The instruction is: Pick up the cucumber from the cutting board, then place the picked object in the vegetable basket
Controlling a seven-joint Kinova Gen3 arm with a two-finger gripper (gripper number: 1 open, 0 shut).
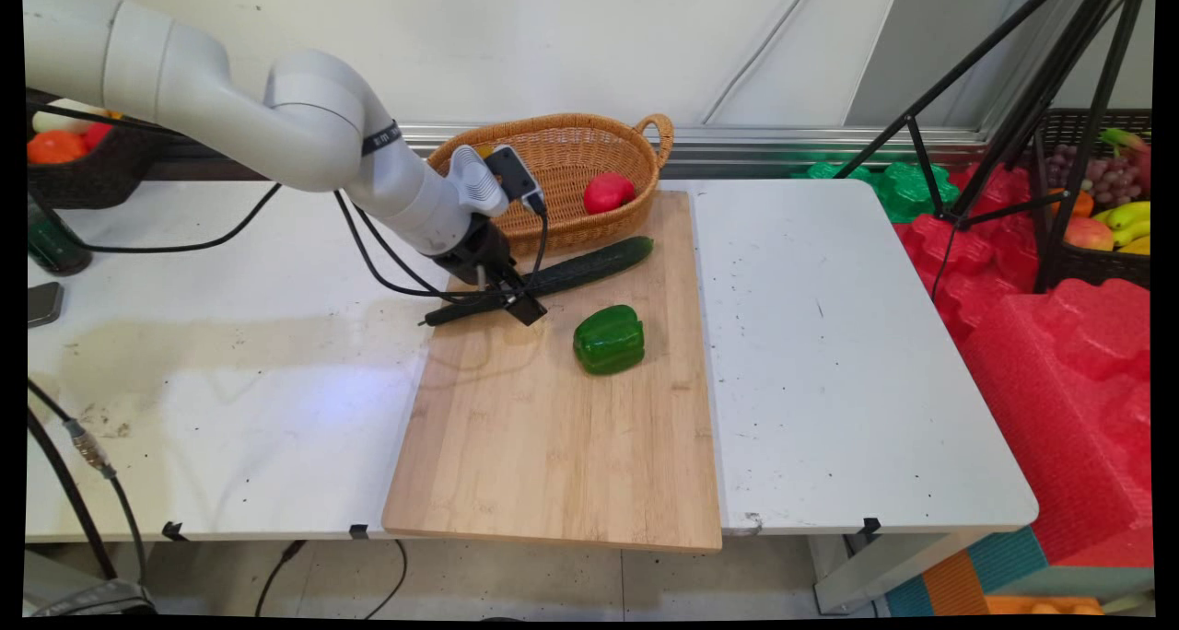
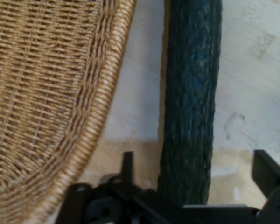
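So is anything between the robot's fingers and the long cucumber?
No. The cucumber already lies between the open fingers on the wooden board. The basket sits beside it, not in the way.

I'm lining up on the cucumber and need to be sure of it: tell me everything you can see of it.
The cucumber is long, dark green and rough-skinned, apparently whole. It lies flat and diagonal across the far part of the wooden cutting board, its left end overhanging the board's edge, just in front of the wicker basket. The open gripper straddles its left part, one finger on each side; contact cannot be told.
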